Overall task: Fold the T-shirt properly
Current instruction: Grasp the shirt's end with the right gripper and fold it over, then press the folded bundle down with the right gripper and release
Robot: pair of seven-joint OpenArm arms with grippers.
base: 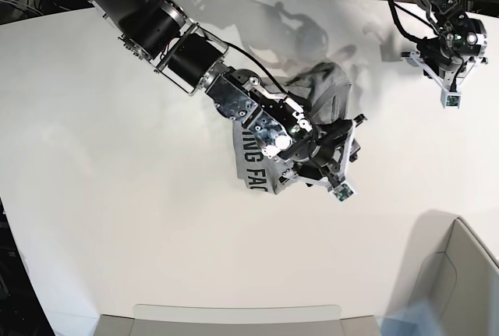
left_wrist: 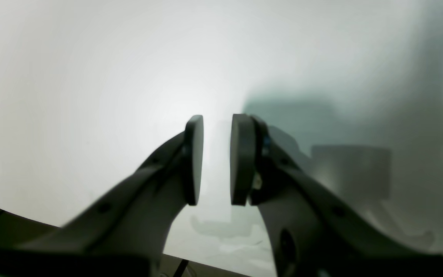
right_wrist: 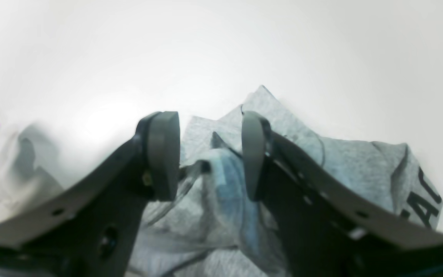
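A: Base view is showing the T-shirt [base: 323,98] lying bunched near the middle of the worktop [base: 101,196], with black lettering peeking out on the near-left side. Where are the arms sitting?

B: Right end effector [base: 343,171] is hovering directly over the heap; left end effector [base: 451,86] is hanging well apart, toward the far right edge. So the right arm is plainly the nearer one.

A: Are the jaws gripping anything?

B: Right wrist view is showing the right jaws standing apart with grey cloth [right_wrist: 221,184] lying below and between them, nothing pinched. Left wrist view is showing the left end effector [left_wrist: 217,159] with a narrow gap between the pads and only bare worktop beyond.

A: Which way is the shirt running?

B: Its long axis seems to be running from the lettered near-left part toward the far right, though the arm is hiding much of it. Next grasp is probably falling to the right arm.
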